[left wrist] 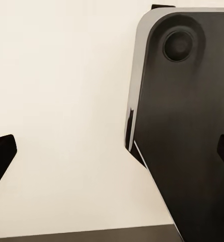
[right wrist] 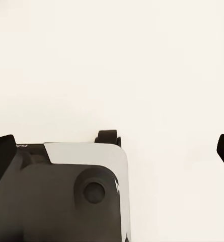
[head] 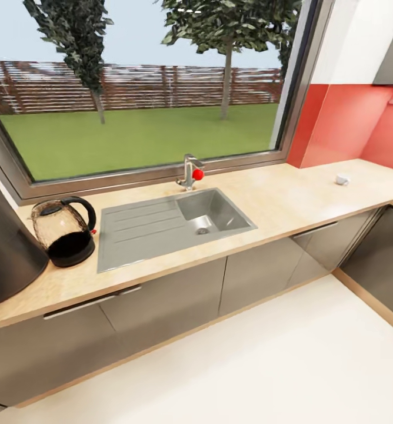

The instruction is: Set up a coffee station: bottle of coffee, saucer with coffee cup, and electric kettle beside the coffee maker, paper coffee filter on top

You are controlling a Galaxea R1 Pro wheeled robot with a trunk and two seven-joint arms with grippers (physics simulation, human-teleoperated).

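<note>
The electric kettle (head: 64,231) stands on the countertop (head: 290,200), left of the sink (head: 173,227).

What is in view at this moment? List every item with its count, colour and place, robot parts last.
kettle: 1, clear body with black base and handle, on the counter to the left of the sink
sink: 1, grey steel with a drainboard, set into the counter below the window
tap: 1, metal with a red knob, behind the sink bowl
counter: 1, light wood top, running under the window and turning at the right
small white object: 1, far right of the counter, too small to identify
cabinets: a row, grey-brown fronts, under the counter
window: 1, grey frame, lawn, trees and fence outside
red wall panel: right of the window
left pincer: open, over pale floor
right pincer: open, over pale floor
</note>
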